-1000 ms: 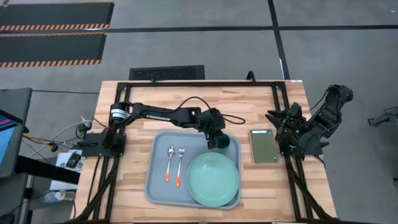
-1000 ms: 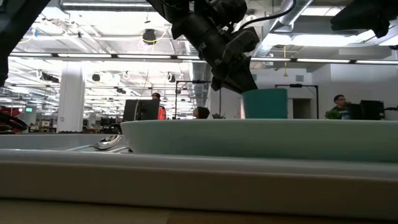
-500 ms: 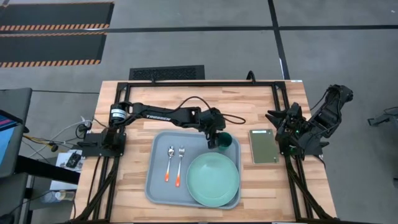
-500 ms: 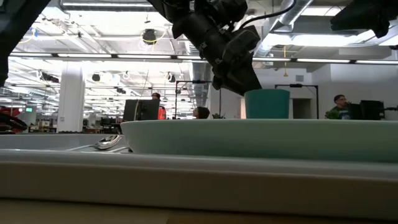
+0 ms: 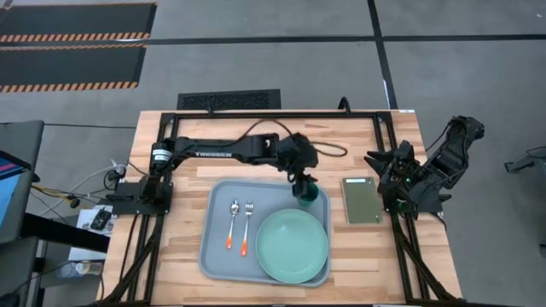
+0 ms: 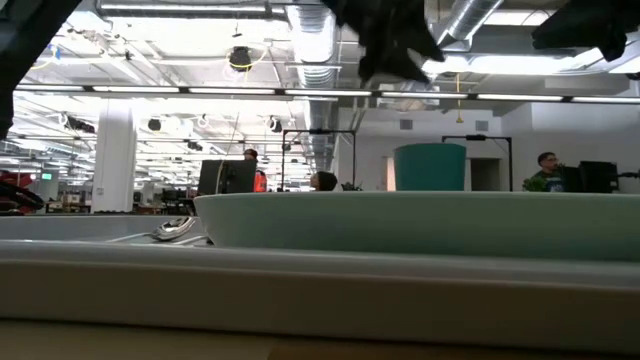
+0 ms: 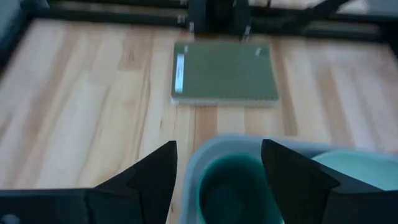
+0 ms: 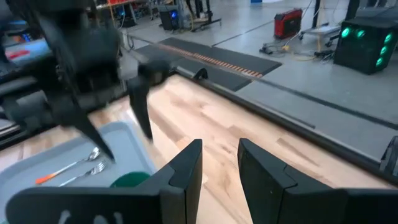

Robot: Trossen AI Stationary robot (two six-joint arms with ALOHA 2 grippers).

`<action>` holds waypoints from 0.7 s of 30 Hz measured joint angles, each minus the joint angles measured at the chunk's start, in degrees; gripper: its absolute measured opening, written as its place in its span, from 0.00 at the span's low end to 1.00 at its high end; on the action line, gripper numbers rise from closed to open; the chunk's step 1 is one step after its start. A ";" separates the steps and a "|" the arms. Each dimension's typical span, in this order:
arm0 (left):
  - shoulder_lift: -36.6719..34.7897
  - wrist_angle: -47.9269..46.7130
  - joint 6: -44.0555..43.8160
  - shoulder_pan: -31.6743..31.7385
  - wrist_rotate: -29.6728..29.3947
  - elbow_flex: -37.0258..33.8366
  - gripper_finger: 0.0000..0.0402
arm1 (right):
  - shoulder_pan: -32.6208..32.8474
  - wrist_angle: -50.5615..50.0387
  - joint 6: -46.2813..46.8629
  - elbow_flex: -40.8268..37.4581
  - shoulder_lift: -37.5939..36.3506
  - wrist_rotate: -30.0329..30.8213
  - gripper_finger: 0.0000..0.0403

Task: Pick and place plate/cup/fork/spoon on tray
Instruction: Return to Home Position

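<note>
Worktop: light wooden-plank worktop (image 5: pixel 171 247) with a black frame along its far and side edges
Tray: large pale blue-grey rectangular tray (image 5: pixel 218 256) with rounded corners and a raised rim, lying on the middle of the worktop toward its near edge
Plate: large round pale mint-green plate (image 5: pixel 293 246) filling the tray's near right corner; in the low view its rim (image 6: pixel 420 222) spans most of the width
Pad: small grey-green rectangular pad (image 5: pixel 362 200) on the bare wood just beside the tray's right edge, also seen from the left wrist (image 7: pixel 225 73)
Cup: small round dark teal-green cup (image 5: pixel 309 195) upright in the tray's far right corner, just beyond the plate; it rises behind the plate's rim in the low view (image 6: pixel 429 167)
Fork: small fork with silver tines and an orange handle (image 5: pixel 246 229) lying in the tray's left half, handle toward the near edge
Spoon: small spoon with a silver bowl and an orange handle (image 5: pixel 233 223) just left of the fork, parallel to it
Left tool: the left tool (image 5: pixel 301 179) hangs above the cup, fingers spread and clear of it, holding nothing (image 7: pixel 216 177)
Right tool: the right tool (image 5: pixel 390 183) waits at the worktop's right edge beside the pad, its fingers slightly parted (image 8: pixel 217 171)
</note>
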 joint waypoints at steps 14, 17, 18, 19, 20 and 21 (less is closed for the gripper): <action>-3.09 -22.64 11.49 -2.91 -5.51 27.45 0.55 | 0.50 1.17 2.88 0.00 -1.42 -6.69 0.32; -9.74 -22.64 11.08 -1.39 -3.45 23.77 0.55 | 2.10 1.18 2.70 0.00 -5.66 -5.73 0.32; -12.49 -22.53 10.73 -0.74 -3.03 21.90 0.55 | 2.93 1.03 2.26 0.00 -7.40 -5.19 0.32; -15.34 -22.18 10.50 -0.19 -2.86 19.74 0.55 | 3.91 1.06 1.48 0.04 -9.04 -4.37 0.32; -18.24 -21.25 10.44 0.29 -2.98 16.85 0.55 | 5.01 1.21 0.68 0.04 -10.72 -3.53 0.32; -21.41 -19.77 10.38 0.64 -3.51 13.17 0.55 | 6.15 1.27 -0.09 0.04 -12.38 -2.92 0.32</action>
